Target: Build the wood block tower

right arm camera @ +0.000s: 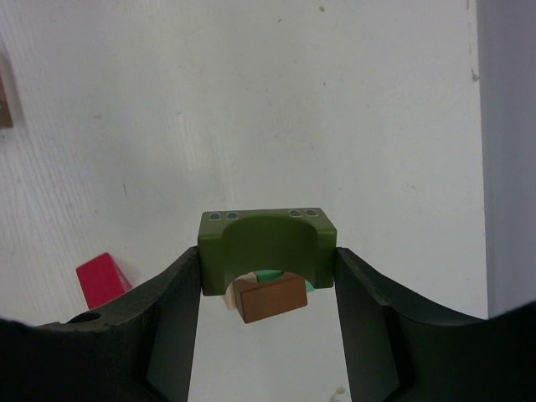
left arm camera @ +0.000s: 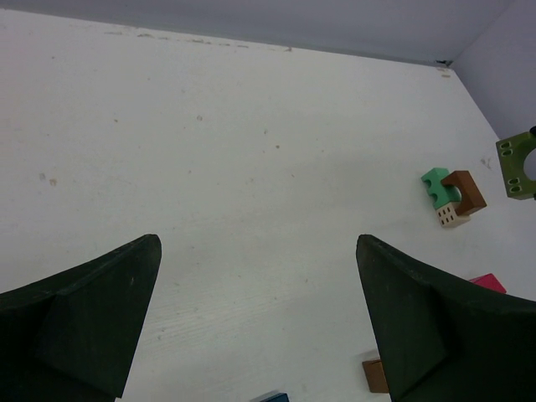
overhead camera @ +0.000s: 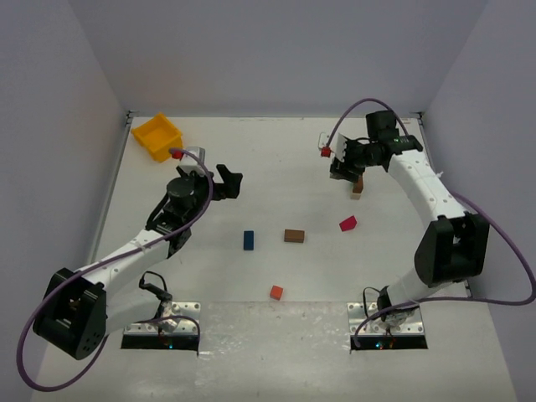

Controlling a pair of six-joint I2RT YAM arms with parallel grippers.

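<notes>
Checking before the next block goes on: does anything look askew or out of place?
No: in the started tower at the far right, the brown arch sits about squared up with the teal block. Nothing looks spilled or damaged.

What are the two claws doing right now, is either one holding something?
Left gripper: open, holding nothing.
Right gripper: closed on an olive-green arch block.

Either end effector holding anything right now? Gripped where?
Right end effector clamps the olive green arch block by its two end faces. Left end effector is open, empty.
</notes>
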